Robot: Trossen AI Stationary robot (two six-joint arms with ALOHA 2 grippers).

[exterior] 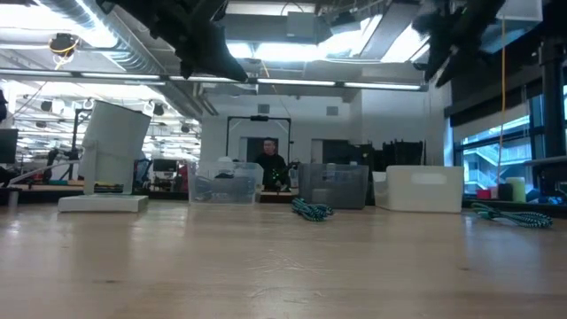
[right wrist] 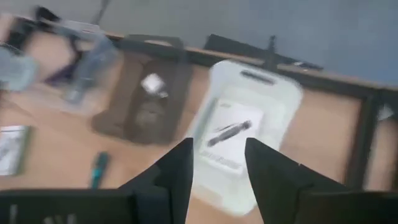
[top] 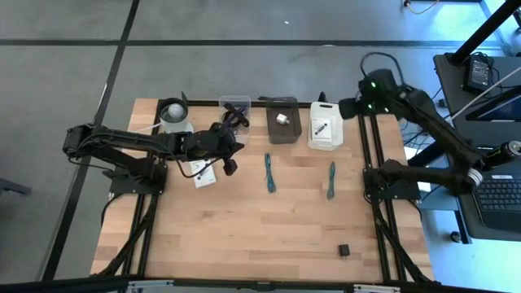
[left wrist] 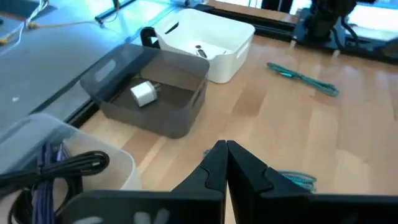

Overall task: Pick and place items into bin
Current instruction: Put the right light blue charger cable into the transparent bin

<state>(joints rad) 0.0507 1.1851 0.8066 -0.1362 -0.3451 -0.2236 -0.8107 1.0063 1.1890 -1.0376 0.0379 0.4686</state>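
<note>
My left gripper [top: 230, 163] [left wrist: 225, 154] is shut and empty, raised above the table near the clear bin [top: 235, 114]. That bin holds a black coiled cable [left wrist: 68, 165] and a purple strap [left wrist: 46, 155]. My right gripper [top: 346, 107] [right wrist: 217, 165] is open and empty, hovering by the white bin [top: 325, 140], which holds a printed white card [right wrist: 227, 134]. Two teal straps [top: 269, 172] [top: 331, 180] lie flat on the wood. A white card [top: 203, 172] lies below the left gripper. A tiny black cube [top: 344, 250] sits near the table's near edge.
Three bins stand in a row along the far edge: clear, grey [top: 283, 130] with a small white object [left wrist: 144, 93] inside, and white. A white upright object [top: 173, 114] stands left of them. Bare wood spreads over the near half [top: 244, 236]. A person shows far behind the table [exterior: 268, 159].
</note>
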